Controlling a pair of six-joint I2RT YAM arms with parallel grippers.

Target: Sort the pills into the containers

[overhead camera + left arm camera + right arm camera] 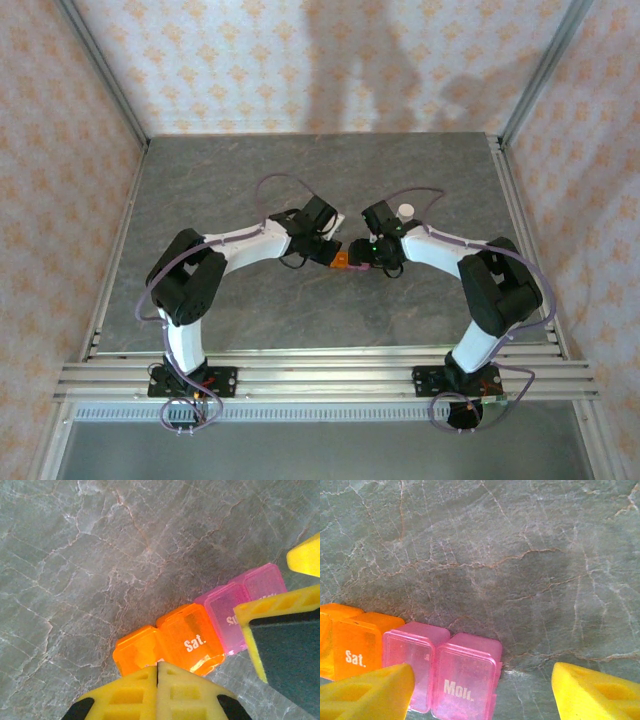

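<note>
The containers (192,640) are a strip of joined translucent cells lying on the grey table, orange at one end and pink (465,680) at the other. Lids read "Sat." and "Mon." and look closed. My left gripper (157,666) is shut with nothing between its fingers, its tips at the near edge of the orange cells. My right gripper (482,672) is open and straddles the pink end, its left finger (370,692) over the inner pink cell. In the top view both grippers (328,248) (372,252) meet over the strip (345,263). The pills are out of view.
A small white bottle (405,211) stands just behind the right gripper. The grey marbled table (250,180) has open room all round the strip. Metal rails (320,372) run along the near edge and patterned walls enclose the sides.
</note>
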